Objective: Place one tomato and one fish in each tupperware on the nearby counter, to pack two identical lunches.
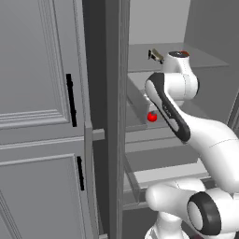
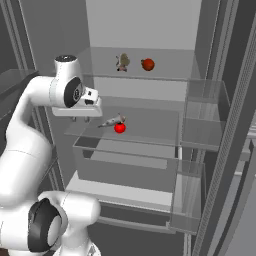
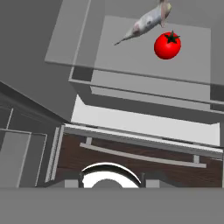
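**Arm reaches into open fridge, tomato and fish on the glass shelf ahead**

Reaching into an open refrigerator, the white arm holds its gripper [image 2: 80, 119] over the left end of a glass shelf [image 2: 150, 131], at centre-left of the right base view. The two short fingers point downward with nothing visibly between them; whether they are spread or drawn together cannot be made out at this size. Just to the right of the gripper on that same shelf, near the middle of the frame, lies a red tomato [image 2: 119, 128], with a grey fish [image 2: 112, 121] right behind it, the two touching or very nearly so. In the hand view the same pair sits at the upper right: the tomato [image 3: 167, 45] below, the fish [image 3: 146, 22] slanting above it with its head cut off by the top edge. In the left base view the tomato [image 1: 152, 116] peeks out at centre frame beside the arm's dark-trimmed link, which covers the fish and the gripper.

Farther back and higher, on the upper shelf [image 2: 165, 75] at the top centre of the right base view, a second tomato [image 2: 147, 64] rests well apart from the gripper, with a second fish [image 2: 122, 62] just left of it, small and blurred. The grey cabinet doors [image 1: 42, 116] fill the left half of the left base view.
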### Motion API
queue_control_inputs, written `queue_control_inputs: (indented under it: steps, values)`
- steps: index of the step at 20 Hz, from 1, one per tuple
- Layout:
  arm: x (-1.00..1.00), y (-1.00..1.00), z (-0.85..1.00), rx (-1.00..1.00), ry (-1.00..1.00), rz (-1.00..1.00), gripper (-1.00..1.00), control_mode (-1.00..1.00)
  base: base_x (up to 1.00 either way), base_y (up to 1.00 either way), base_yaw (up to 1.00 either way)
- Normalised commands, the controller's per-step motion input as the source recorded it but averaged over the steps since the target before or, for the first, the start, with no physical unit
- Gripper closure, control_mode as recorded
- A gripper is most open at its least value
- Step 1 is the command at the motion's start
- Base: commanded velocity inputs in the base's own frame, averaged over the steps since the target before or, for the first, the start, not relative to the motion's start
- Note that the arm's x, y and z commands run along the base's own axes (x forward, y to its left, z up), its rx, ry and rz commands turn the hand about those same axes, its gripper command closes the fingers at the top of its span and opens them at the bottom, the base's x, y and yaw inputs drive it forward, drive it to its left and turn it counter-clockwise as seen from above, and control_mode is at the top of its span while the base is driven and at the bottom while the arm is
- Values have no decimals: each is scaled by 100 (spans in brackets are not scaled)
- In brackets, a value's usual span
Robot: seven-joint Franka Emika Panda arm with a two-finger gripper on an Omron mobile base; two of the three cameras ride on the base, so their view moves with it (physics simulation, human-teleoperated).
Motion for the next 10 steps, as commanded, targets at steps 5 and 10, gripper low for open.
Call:
queue_control_inputs:
  steps: [5, 10]
  values:
    - [-14, -25, -40, 1, -8, -4, -100, -100, 0, 0, 0]
    - [-17, -65, -55, 0, -22, -6, -100, -100, 0, 0, 0]
